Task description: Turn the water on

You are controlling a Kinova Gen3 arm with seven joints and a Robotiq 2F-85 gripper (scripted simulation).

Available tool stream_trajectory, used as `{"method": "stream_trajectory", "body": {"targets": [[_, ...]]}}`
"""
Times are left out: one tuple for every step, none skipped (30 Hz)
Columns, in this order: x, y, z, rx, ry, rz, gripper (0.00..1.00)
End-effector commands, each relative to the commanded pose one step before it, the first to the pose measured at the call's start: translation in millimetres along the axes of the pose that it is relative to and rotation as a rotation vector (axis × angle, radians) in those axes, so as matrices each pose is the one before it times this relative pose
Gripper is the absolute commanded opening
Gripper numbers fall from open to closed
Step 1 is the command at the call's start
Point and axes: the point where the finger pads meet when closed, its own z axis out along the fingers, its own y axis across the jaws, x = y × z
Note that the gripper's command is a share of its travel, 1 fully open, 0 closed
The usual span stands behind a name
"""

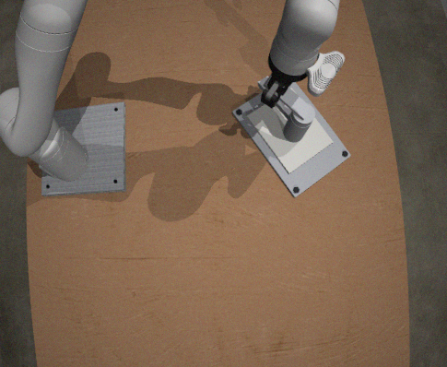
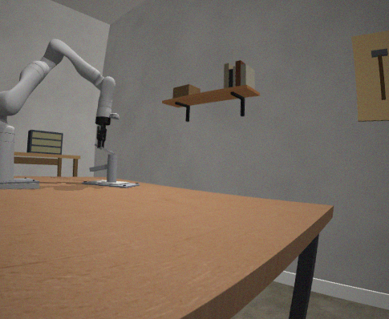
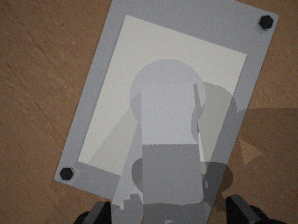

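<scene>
A grey tap (image 1: 296, 125) stands on a metal plate (image 1: 329, 165) at the far side of the wooden worktop (image 1: 209, 277), with the robot's pincer (image 1: 270, 98) hanging over its lever (image 1: 287, 104).

You should expect the lever to feel rigid, smooth and probably slippery — a flat hinged bar, best taken near its free end. The pincer is partly open, its fingers either side of the lever, gripping nothing. The tap body is a plain cylinder — matte grey on a pale inset.

The wooden table (image 1: 209, 277) carries two grey plates (image 1: 99, 138) (image 1: 317, 172).
</scene>
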Motion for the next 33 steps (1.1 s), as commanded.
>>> {"method": "stream_trajectory", "body": {"targets": [[4.54,1.10,-3.74,0.00386,0.00976,0.00026,0.71],[0.00,0.00,0.00,0.00000,0.00000,0.00000,0.71],[0.00,0.00,0.00,0.00000,0.00000,0.00000,0.71],[0.00,0.00,0.00,0.00000,0.00000,0.00000,0.71],[0.00,0.00,0.00,0.00000,0.00000,0.00000,0.71],[0.00,0.00,0.00,0.00000,0.00000,0.00000,0.71],[0.00,0.00,0.00,0.00000,0.00000,0.00000,0.71],[0.00,0.00,0.00,0.00000,0.00000,0.00000,0.71],[0.00,0.00,0.00,0.00000,0.00000,0.00000,0.71],[0.00,0.00,0.00,0.00000,0.00000,0.00000,0.71],[0.00,0.00,0.00,0.00000,0.00000,0.00000,0.71],[0.00,0.00,0.00,0.00000,0.00000,0.00000,0.71],[0.00,0.00,0.00,0.00000,0.00000,0.00000,0.71],[0.00,0.00,0.00,0.00000,0.00000,0.00000,0.71],[0.00,0.00,-0.01,0.00001,0.00001,-0.00001,0.71],[0.02,-0.03,-0.07,0.00004,0.00006,-0.00005,0.71],[0.06,-0.08,-0.19,0.00011,0.00016,-0.00013,0.71],[0.11,-0.15,-0.35,0.00019,0.00030,-0.00023,0.71],[0.00,0.00,0.00,0.00000,0.00000,0.00000,0.71],[0.00,0.00,0.00,0.00000,0.00000,0.00000,0.71],[0.08,-0.11,-0.46,0.00013,0.00020,-0.00016,0.71],[0.19,-0.26,-0.73,0.00033,0.00051,-0.00040,0.71],[0.17,-0.22,-0.89,0.00028,0.00044,-0.00035,0.71],[-0.01,0.00,-0.93,0.00000,0.00000,-0.00001,0.71],[-0.01,0.00,-1.14,-0.00001,0.00000,-0.00001,0.71],[-0.01,-0.01,-1.34,0.00000,-0.00001,-0.00002,0.71],[-0.01,-0.01,-1.54,0.00000,-0.00001,-0.00002,0.71],[-0.01,0.00,-1.74,-0.00001,-0.00001,-0.00001,0.71],[-0.01,-0.01,-1.93,0.00000,-0.00001,-0.00002,0.71],[-0.02,0.00,-2.11,-0.00001,-0.00001,-0.00002,0.71],[-0.02,0.00,-2.28,-0.00001,-0.00001,-0.00002,0.71],[-0.02,-0.01,-2.43,-0.00001,-0.00001,-0.00003,0.71],[-0.02,-0.01,-2.56,-0.00001,-0.00001,-0.00003,0.71]]}}
